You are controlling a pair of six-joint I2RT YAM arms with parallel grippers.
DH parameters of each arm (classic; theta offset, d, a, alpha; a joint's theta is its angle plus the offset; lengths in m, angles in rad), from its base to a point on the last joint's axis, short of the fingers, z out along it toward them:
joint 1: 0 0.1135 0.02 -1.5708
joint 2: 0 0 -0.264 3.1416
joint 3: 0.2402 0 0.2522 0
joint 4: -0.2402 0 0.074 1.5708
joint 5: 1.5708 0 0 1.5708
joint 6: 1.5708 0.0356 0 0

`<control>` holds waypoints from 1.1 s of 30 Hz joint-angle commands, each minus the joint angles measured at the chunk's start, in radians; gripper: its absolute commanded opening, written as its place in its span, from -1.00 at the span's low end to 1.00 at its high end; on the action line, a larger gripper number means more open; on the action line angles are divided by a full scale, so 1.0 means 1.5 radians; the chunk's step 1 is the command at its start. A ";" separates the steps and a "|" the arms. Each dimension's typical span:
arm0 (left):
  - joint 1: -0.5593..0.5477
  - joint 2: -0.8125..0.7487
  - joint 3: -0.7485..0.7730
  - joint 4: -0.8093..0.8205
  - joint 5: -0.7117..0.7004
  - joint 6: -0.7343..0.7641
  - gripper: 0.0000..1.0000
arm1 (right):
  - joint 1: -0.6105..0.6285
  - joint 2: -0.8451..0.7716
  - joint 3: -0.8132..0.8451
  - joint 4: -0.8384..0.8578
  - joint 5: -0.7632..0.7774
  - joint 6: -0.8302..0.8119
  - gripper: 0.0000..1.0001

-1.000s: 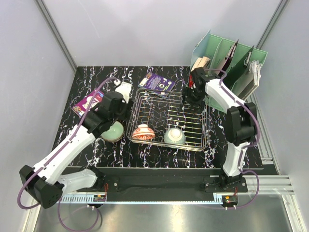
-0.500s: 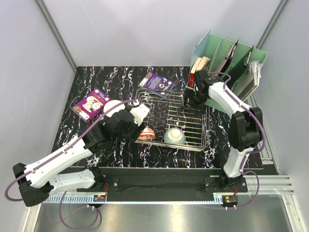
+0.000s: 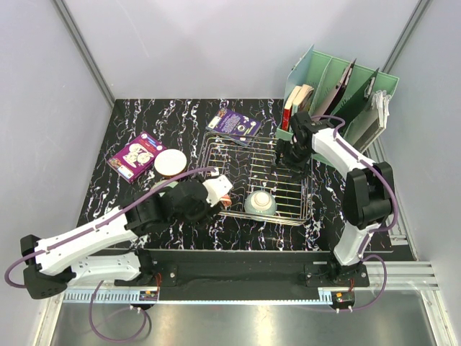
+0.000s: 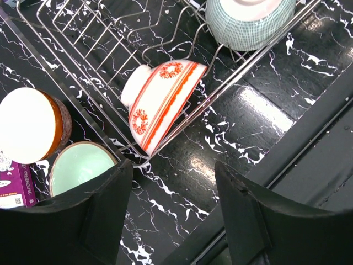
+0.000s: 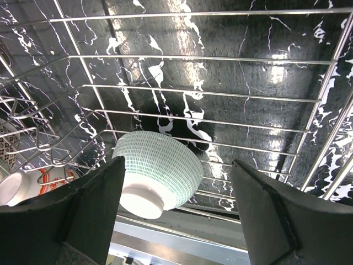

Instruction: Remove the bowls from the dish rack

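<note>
Over the middle of the surface, toward its near edge, the top view shows the dish rack (image 3: 248, 164) with a grey patterned bowl (image 3: 260, 204) upside down by its near rail. The left hand (image 3: 222, 189) hangs over the rack's near-left corner and the right hand (image 3: 292, 155) over its far-right part. From up here I cannot tell how wide either one is. An orange bowl (image 3: 171, 161) with a white inside stands outside the rack, toward the left edge of the surface.

From the left wrist, the two fingers (image 4: 94, 221) are spread wide and hold nothing. Beyond them the red floral bowl (image 4: 160, 102) lies tipped on its side in the rack, with its rim down against the near wall wires. A celadon bowl (image 4: 83, 168) sits outside the rack, just beside the orange one.

The red bowl looks like the one to take. I would pinch its raised wall, one finger inside the rim and one outside, staying clear of the wires. Then lift straight up above the rail before swinging left, and set it down apart from the two bowls outside the rack.

From the right wrist, the right hand is also wide and empty. The grey patterned bowl rests foot-up on the rack's floor wires below it. Best keep this arm clear of the left one.
</note>
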 commanded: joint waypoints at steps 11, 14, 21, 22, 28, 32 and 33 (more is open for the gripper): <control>-0.003 0.052 -0.068 0.117 -0.119 0.018 0.32 | -0.004 -0.035 -0.025 0.030 -0.015 0.013 0.69; -0.002 0.064 -0.065 0.123 -0.120 0.013 0.33 | -0.004 -0.033 -0.023 0.030 -0.023 0.011 0.70; 0.008 0.100 -0.054 0.136 -0.134 0.006 0.35 | -0.004 -0.021 -0.004 0.031 -0.038 0.006 0.69; 0.011 0.110 -0.051 0.139 -0.133 0.006 0.35 | -0.004 -0.020 -0.003 0.029 -0.039 0.005 0.70; 0.039 0.140 -0.047 0.161 -0.103 0.003 0.35 | -0.004 -0.019 -0.007 0.030 -0.044 0.002 0.70; 0.047 0.140 -0.058 0.185 -0.108 0.012 0.33 | -0.004 -0.016 -0.015 0.031 -0.045 -0.004 0.69; 0.049 0.140 -0.064 0.190 -0.108 0.013 0.29 | -0.004 -0.016 -0.016 0.030 -0.045 -0.005 0.70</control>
